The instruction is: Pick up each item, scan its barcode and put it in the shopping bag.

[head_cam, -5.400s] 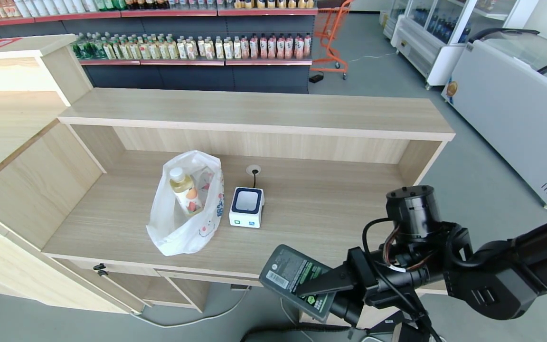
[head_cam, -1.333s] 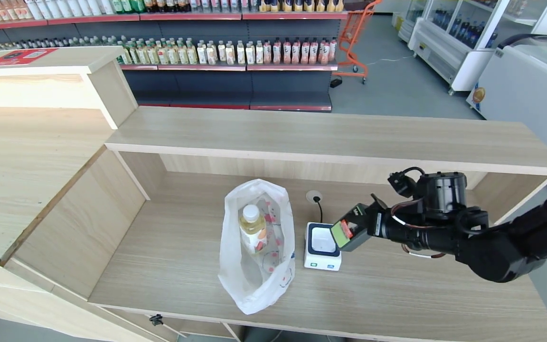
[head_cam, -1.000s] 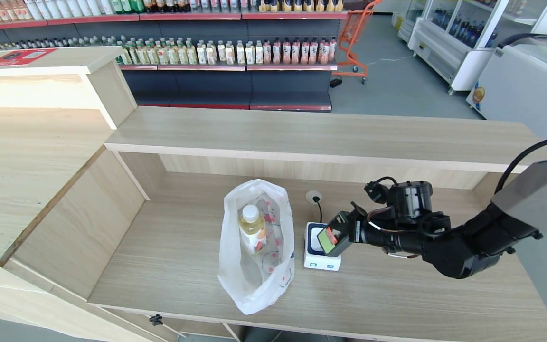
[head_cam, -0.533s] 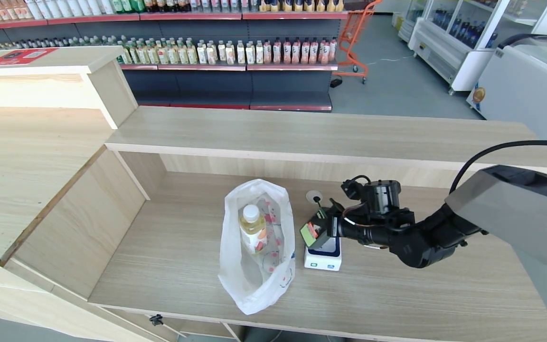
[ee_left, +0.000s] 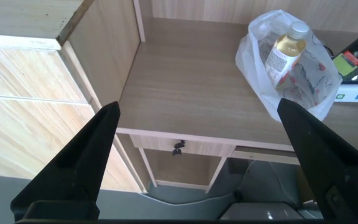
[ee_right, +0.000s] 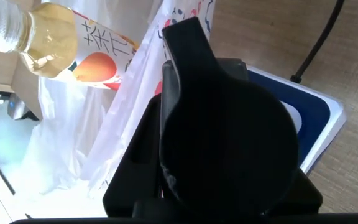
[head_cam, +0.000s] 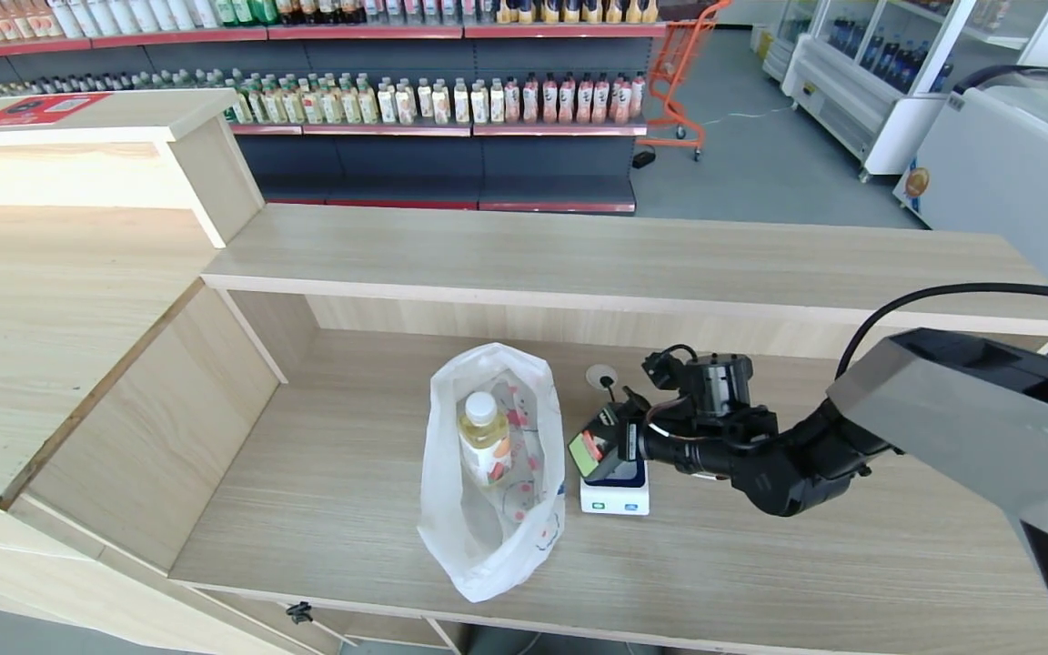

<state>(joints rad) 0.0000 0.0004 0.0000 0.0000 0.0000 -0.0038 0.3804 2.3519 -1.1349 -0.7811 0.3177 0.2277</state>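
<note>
Right claw (head_cam: 613,435) is closed on the green packet (head_cam: 586,452), holding it over the scanner (head_cam: 615,498), just beside the shopping bag (head_cam: 478,546) on the desk (head_cam: 760,564). Left claw (ee_left: 194,162) is spread wide, empty.

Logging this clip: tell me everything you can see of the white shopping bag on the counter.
The shopping bag is thin, translucent white plastic with small red and blue prints, crumpled, standing slumped on the wooden counter with its mouth open at the top. A capped bottle of yellowish drink leans inside. The scanner sits close on the robot's right of it; contact is unclear. The right tool holds a packet above that scanner, near the bag's rim.
</note>
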